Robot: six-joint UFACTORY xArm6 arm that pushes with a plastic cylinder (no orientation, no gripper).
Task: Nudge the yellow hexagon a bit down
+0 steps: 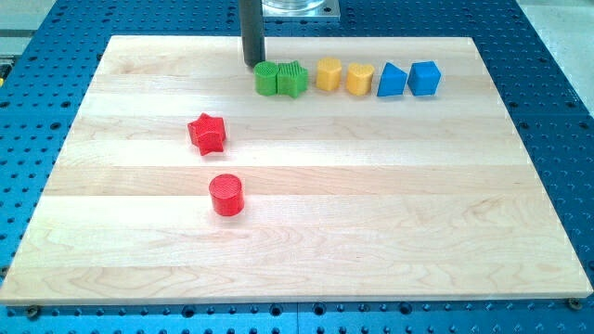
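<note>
The yellow hexagon [328, 73] sits in a row of blocks near the view's top edge of the wooden board [297, 232]. To its right is a second yellow block [360, 79], shape unclear. To its left are a green star [292, 80] and a green cylinder [267, 79]. My tip [252, 63] rests on the board just up and left of the green cylinder, about 80 pixels left of the yellow hexagon, with both green blocks between them.
A blue triangular block [392, 81] and a blue cube [424, 78] end the row on the right. A red star [207, 133] and a red cylinder [225, 195] lie left of centre. Blue perforated table surrounds the board.
</note>
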